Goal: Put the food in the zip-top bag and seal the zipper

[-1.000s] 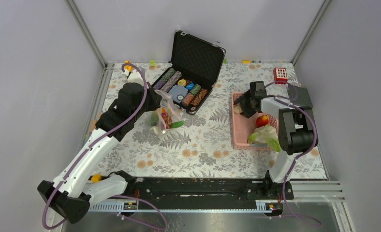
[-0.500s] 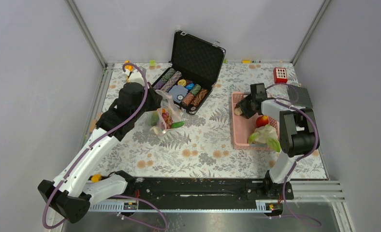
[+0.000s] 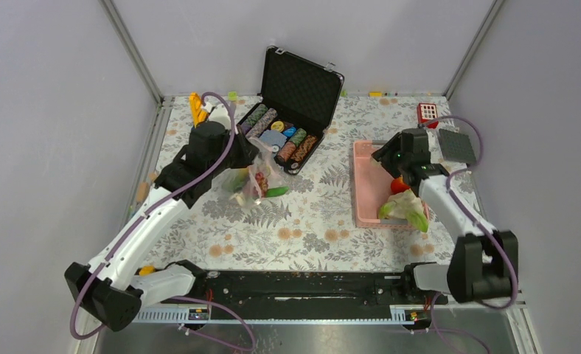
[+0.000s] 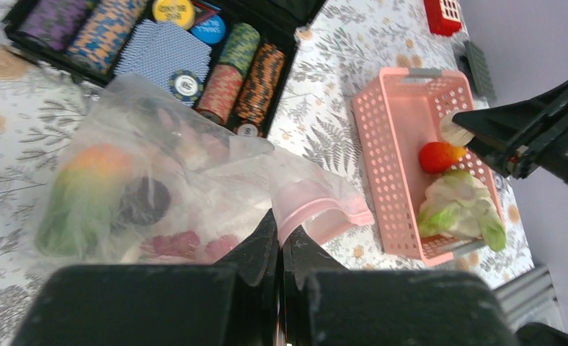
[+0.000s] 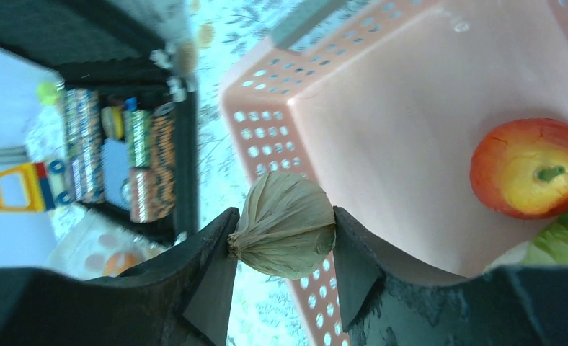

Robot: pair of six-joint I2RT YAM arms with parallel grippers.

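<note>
My left gripper (image 4: 281, 234) is shut on the pink zipper (image 4: 317, 209) of the clear zip-top bag (image 4: 166, 187) and holds its mouth up; in the top view the gripper (image 3: 247, 158) stands left of the bag (image 3: 264, 175). The mango, grapes and red pieces show through the bag. My right gripper (image 5: 285, 227) is shut on a beige bulb-shaped toy food (image 5: 285, 223) and holds it above the far left corner of the pink basket (image 5: 382, 137); it shows from above too (image 3: 385, 156). A red fruit (image 5: 533, 167) and leafy pieces (image 3: 405, 208) lie in the basket.
An open black case (image 3: 280, 136) with striped poker chips stands just behind the bag. A red box (image 3: 428, 113) and a dark grey pad (image 3: 456, 145) lie at the back right. An orange toy (image 3: 196, 105) stands at the back left.
My right gripper has risen out of the basket's far end with the beige bulb, and its arm has swung out. My left gripper has shifted slightly, still holding the bag.
</note>
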